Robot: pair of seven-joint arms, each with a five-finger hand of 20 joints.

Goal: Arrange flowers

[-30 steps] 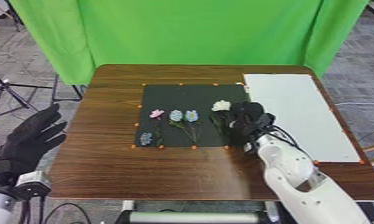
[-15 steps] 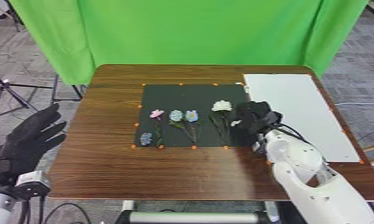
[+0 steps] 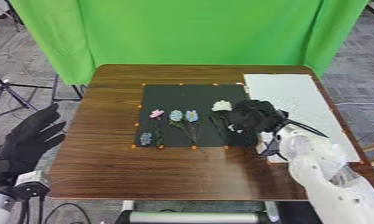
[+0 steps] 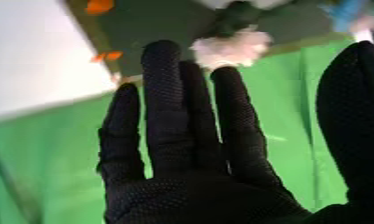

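Note:
In the head view my right hand (image 3: 253,116) is over the right edge of the black mat, just right of a white flower (image 3: 222,106) lying there with its stem toward the near edge. Left of it on the mat lie two light blue flowers (image 3: 191,116), a pink flower (image 3: 157,114) and a small blue one (image 3: 146,138). My left hand (image 3: 31,137) stays off the table's left side, fingers straight. In the right wrist view my right hand (image 4: 197,150) has its fingers extended and holds nothing; a whitish flower (image 4: 230,47) shows beyond the fingertips.
The black mat (image 3: 179,95) has orange markers along its edges. To its right lies a white board (image 3: 294,95) on the brown table (image 3: 148,172). A green curtain (image 3: 201,32) hangs behind the table.
My right hand has moved slightly and turned a little beside the white flower, its forearm swinging to the right. The flowers and my left hand look unmoved.

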